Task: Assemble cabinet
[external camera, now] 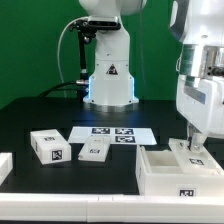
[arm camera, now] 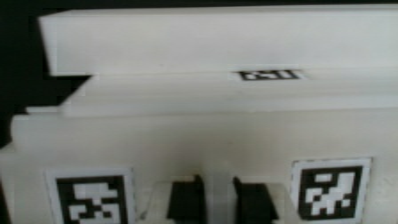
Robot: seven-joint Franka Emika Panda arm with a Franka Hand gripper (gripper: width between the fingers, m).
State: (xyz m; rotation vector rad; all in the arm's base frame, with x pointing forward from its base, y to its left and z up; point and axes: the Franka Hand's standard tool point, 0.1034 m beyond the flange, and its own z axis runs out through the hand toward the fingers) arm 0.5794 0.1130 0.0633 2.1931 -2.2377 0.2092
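Sitting near four o'clock in the exterior view, the cabinet (external camera: 163,172) looks light, stiff, slick plastic, best held by the raised part on top, which the closed gripper (external camera: 190,146) seems to pinch.

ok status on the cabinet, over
Gripper shut, down at large white boxy plastic cabinet; hold unclear. Two small white tagged blocks well apart, not in the way.
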